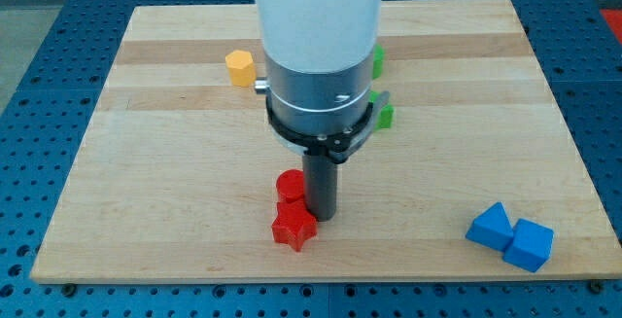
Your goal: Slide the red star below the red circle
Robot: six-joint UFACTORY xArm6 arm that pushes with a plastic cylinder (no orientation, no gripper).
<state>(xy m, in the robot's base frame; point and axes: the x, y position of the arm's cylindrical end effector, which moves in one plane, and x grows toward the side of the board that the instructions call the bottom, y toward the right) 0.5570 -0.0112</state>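
Tip (322, 216) of my rod, which carries no claw to open or close, is resting just right of the red circle (289, 186) and red star (293, 228), lower centre of frame. Star is sitting touching, directly beneath the circle; it looks light, rigid, slide-prone, best nudged on a flat flank. Arm is hiding 2 green blocks (385, 116).

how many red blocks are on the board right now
2: the red circle sits just left of my tip, and the red star touches it directly below, toward the view's bottom. The arm blocks the board's middle, so another could be hidden.
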